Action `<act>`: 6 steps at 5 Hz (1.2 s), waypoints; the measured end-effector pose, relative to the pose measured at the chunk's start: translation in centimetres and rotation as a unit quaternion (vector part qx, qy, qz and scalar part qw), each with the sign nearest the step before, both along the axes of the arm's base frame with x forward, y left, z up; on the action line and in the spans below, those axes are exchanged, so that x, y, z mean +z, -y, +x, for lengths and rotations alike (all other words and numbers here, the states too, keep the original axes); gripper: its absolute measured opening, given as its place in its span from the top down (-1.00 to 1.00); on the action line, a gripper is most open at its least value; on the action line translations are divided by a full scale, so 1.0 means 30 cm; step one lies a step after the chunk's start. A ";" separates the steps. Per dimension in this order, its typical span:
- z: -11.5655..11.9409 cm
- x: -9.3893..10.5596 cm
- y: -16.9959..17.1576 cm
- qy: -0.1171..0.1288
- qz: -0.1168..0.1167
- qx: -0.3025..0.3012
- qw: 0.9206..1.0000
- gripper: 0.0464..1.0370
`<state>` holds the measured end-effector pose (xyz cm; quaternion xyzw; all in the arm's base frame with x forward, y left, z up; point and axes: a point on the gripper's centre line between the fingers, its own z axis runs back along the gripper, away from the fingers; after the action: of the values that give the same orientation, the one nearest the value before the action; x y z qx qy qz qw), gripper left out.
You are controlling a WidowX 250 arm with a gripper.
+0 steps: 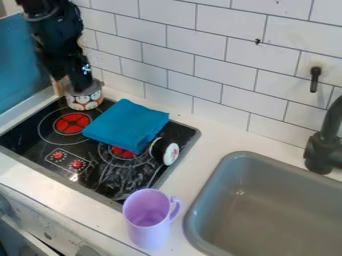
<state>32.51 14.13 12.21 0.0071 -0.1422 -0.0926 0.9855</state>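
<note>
though the tool (75,89) is right at the patterned pot (85,102), its opening or grip cannot be told.

Stove (100,181) on the left, sink (267,222) on the right, tiled wall (220,70) behind.
A canister (85,102) stood at the stove's rear; a folded cloth (125,125) lay before it to the right, a tipped round container (168,152) beside the cloth; a mug (148,227) stood between stove and sink.

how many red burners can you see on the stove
2: one round red burner left of the folded blue cloth, the other partly under its near edge. The cloth may hide more.
</note>
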 end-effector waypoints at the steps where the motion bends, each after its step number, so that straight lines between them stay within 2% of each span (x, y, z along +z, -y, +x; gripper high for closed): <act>1: 0.081 -0.030 -0.055 0.011 -0.031 -0.009 0.999 -0.93; 2: 0.139 -0.035 -0.092 0.030 -0.026 -0.003 0.999 -0.93; 3: 0.184 -0.051 -0.126 0.039 -0.014 0.012 0.999 -0.93; 4: 0.217 -0.063 -0.137 0.043 0.022 0.070 0.996 -0.93; 5: 0.252 -0.067 -0.095 0.052 0.026 0.077 0.995 -0.93; 6: 0.267 -0.076 -0.101 0.051 0.028 0.086 0.995 -0.93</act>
<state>40.51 17.15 9.93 0.0518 -0.1883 -0.0108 0.9807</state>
